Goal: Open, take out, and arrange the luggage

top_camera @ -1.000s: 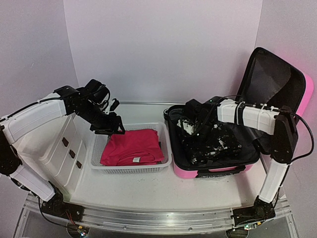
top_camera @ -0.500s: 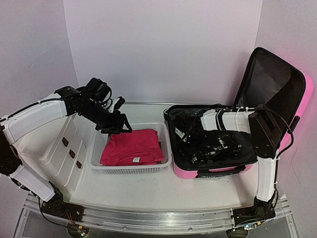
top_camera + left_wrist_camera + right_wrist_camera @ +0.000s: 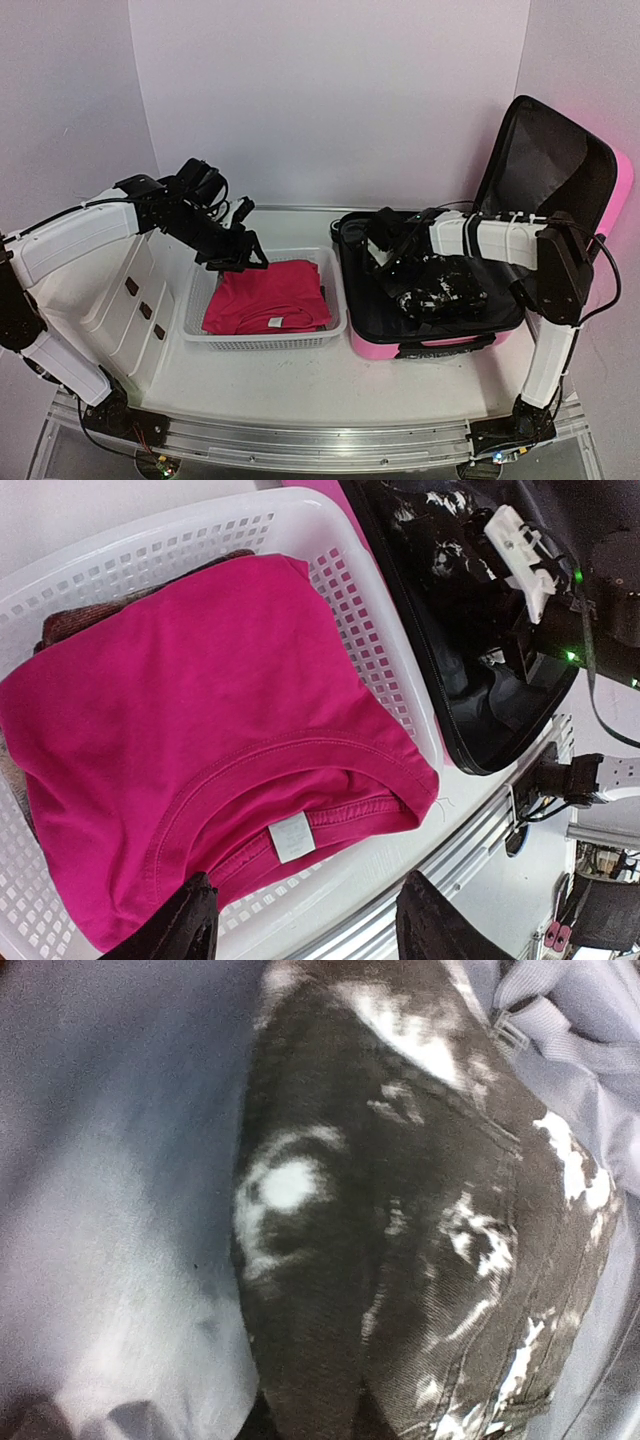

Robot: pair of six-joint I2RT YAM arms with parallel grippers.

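Note:
The pink luggage (image 3: 430, 346) lies open at the right, its black-lined lid (image 3: 545, 160) standing up. Inside it lies a crumpled black-and-white garment (image 3: 445, 290). My right gripper (image 3: 395, 265) reaches into the left part of the case. In the right wrist view a fold of that garment (image 3: 400, 1210) runs down between the dark tips of my right gripper (image 3: 310, 1412), pinched there. My left gripper (image 3: 240, 255) hovers open over the back of the white basket (image 3: 265, 342). Nothing is between the fingers of my left gripper (image 3: 310, 908), and the folded pink shirt (image 3: 200, 700) lies below them.
The basket with the pink shirt (image 3: 268, 295) stands just left of the luggage, almost touching it. A white drawer unit (image 3: 130, 300) lies tilted at the far left under my left arm. White walls close in the back and both sides.
My right gripper went from open to shut on the black-and-white garment and moved slightly toward the back inside the case. My left gripper drifted a little right over the basket, still open.

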